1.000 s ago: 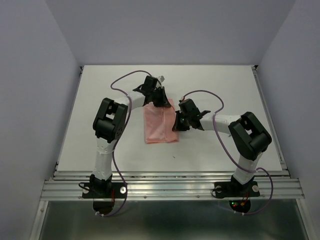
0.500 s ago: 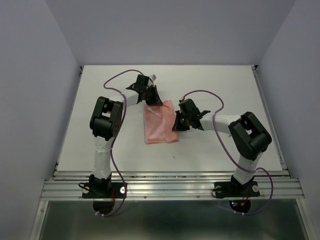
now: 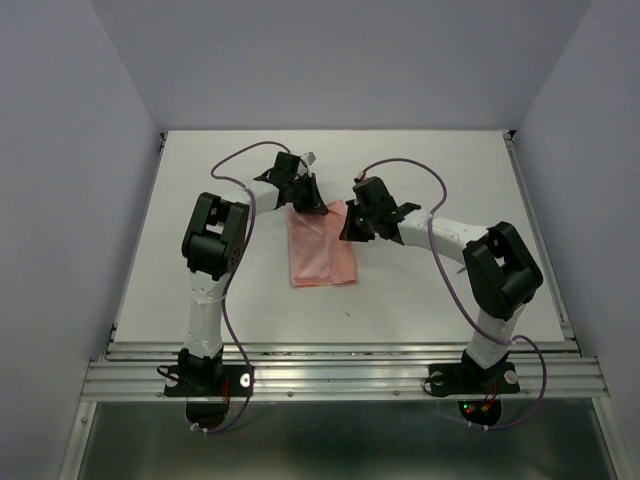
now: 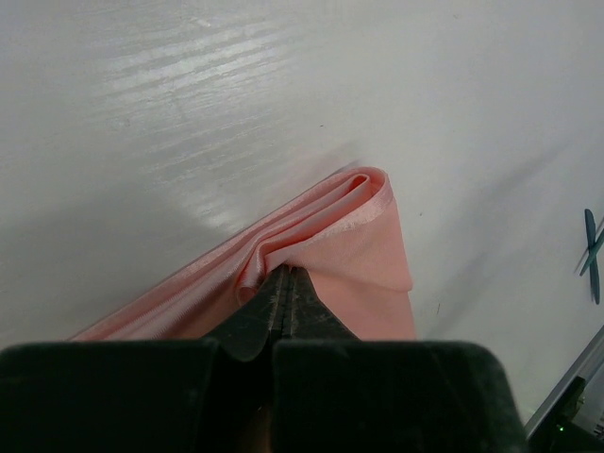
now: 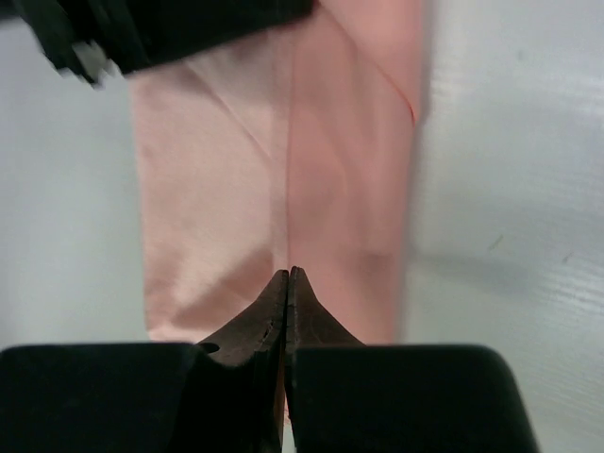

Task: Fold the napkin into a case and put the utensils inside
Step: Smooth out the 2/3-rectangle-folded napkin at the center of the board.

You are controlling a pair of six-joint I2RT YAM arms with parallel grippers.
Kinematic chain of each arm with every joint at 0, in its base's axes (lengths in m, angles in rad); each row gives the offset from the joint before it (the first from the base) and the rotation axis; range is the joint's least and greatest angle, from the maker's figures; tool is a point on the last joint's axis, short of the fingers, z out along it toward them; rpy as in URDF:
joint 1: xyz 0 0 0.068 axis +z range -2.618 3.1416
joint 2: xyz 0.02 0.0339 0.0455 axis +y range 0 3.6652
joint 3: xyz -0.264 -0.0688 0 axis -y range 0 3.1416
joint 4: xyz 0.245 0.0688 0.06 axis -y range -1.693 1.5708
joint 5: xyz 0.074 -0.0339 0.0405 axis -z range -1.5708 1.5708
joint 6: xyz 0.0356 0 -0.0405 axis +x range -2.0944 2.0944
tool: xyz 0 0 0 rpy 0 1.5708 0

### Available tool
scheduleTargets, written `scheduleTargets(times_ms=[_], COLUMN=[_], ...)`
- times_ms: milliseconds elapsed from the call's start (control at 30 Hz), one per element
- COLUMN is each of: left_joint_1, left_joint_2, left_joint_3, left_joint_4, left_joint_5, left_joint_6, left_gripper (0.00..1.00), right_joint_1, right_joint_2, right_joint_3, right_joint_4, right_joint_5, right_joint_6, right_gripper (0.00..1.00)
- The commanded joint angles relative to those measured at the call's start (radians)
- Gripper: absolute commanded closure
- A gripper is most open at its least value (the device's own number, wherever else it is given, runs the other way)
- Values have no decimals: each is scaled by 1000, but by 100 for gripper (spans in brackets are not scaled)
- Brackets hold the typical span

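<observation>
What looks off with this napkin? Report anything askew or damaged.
One corner of the napkin, pinched in the shut left gripper, is puckered, and its folded layers gape apart instead of lying flat. No tear or spill shows.

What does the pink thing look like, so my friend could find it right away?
Find the big white table. Near its middle, between the left gripper and the right gripper, sits the napkin, a folded rectangle of thin cloth. It is the only cloth and the only salmon-pink thing there.
</observation>
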Motion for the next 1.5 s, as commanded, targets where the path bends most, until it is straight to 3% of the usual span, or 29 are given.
scheduleTargets(times_ms=[0,233,567,967,1467], left_joint_1=[5,8,19,22,26], left_joint_2=[2,-3,-3,-26,-98], left_joint_3=[-32,-41,-46,-43,-41], left_joint_4=[-8,-7,-4,-8,88], left_joint_5=[-13,-5,2,25,168], left_joint_6=[48,52,51,49,-36], left_gripper=[100,100,100,100,100], right_joint_1=[-35,-69,-99,-99,-99], right_joint_2=[44,225,360,500,469], right_joint_3=[140,375,509,529,510], right_joint_4=[0,-32,-57,-65,-65], right_joint_5=[51,91,114,105,95], right_joint_6=[-32,-49,-55,-58,-64], right_gripper=[99,99,99,99,99])
